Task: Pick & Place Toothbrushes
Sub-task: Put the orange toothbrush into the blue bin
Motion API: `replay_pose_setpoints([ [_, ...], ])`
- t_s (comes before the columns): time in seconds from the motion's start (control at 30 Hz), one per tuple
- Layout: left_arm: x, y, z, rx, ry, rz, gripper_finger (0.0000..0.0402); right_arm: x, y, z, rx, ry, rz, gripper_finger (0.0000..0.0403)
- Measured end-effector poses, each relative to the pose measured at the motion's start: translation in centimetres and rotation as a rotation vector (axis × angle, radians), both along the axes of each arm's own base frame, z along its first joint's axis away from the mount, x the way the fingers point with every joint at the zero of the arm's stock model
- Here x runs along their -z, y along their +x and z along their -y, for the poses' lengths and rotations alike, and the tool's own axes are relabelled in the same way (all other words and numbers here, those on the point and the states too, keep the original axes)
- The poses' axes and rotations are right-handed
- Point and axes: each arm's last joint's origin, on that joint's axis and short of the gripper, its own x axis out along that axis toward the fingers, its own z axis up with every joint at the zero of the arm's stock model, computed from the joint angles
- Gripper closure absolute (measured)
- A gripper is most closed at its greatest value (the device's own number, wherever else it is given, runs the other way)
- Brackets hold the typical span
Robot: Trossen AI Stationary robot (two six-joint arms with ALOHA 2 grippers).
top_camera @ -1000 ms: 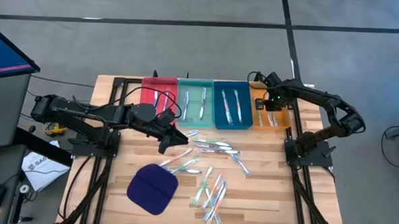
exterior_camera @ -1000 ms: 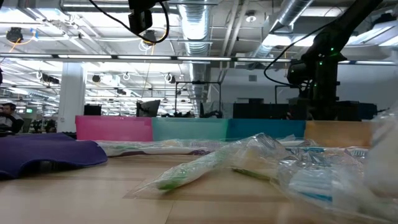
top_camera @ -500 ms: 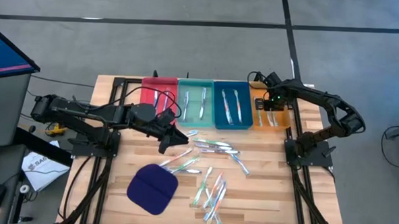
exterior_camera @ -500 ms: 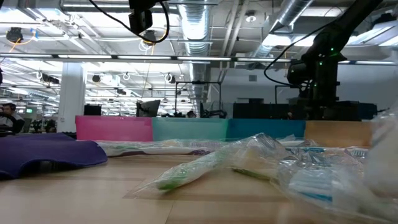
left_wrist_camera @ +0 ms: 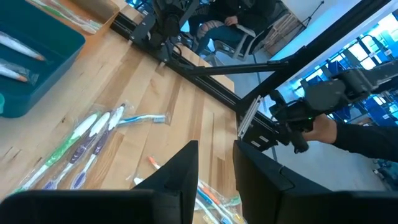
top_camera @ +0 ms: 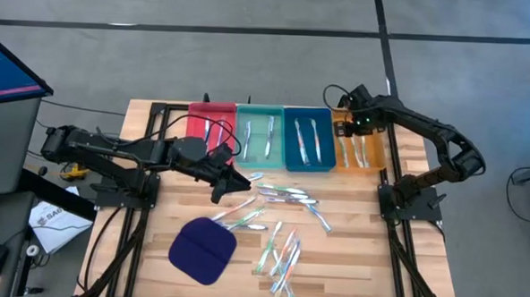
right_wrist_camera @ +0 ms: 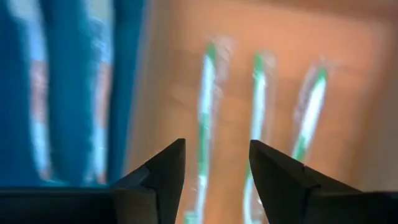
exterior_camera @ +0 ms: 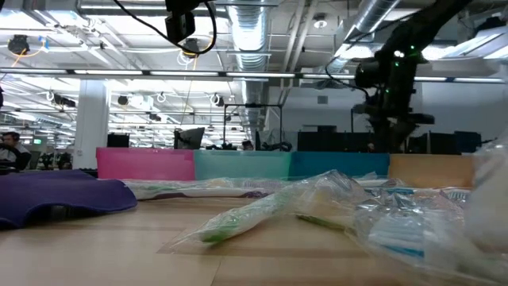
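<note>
Toothbrushes (top_camera: 281, 248) lie scattered on the table (top_camera: 350, 251), most of them in front of the row of trays, loose in clear wrappers. Nearest the front edge, a cluster lies just right of the blue pad (top_camera: 202, 250). Farther back, more toothbrushes lie in a band just in front of the trays. The left gripper (top_camera: 230, 186) hangs over the table between the pad and the trays, at the left end of that band; its fingers (left_wrist_camera: 180, 177) stand a narrow gap apart with nothing between them, and the toothbrushes show beyond and beside the tips, not touching.

In the row behind, the red tray (top_camera: 209, 133), teal tray (top_camera: 260, 137) and blue tray (top_camera: 307, 140) each hold a few toothbrushes. The orange tray (top_camera: 361, 154), at the right end of the row, holds three green-accented ones lying side by side lengthwise. The right gripper (top_camera: 341, 127) hangs over the back left part of the orange tray, its fingers (right_wrist_camera: 165, 171) parted and empty; the three toothbrushes lie below and ahead of the tips, clear of them.
</note>
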Motion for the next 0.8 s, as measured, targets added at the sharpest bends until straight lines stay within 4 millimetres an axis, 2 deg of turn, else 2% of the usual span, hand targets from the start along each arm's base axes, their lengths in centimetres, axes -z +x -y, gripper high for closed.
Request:
replay_pose_setpoints([
  [0.23, 0.0, 0.0, 0.0, 0.002, 0.006, 0.002, 0.0308, -3.2, 2.7, -0.2, -0.084, -0.089, 0.077, 0.0214],
  [0.43, 0.1, 0.0, 0.0, 0.002, 0.007, 0.001, 0.0308, -5.2, 5.2, -1.8, -0.196, -0.122, 0.145, 0.0205],
  [0.6, 1.2, -0.2, 0.0, 0.007, 0.032, -0.027, 0.0308, -6.4, 7.1, -3.4, -0.273, -0.142, 0.186, 0.0206],
  [0.8, 3.7, -0.6, 0.0, 0.02, 0.08, -0.098, 0.0308, -8.6, 9.4, -6.0, -0.339, -0.144, 0.282, 0.0215],
])
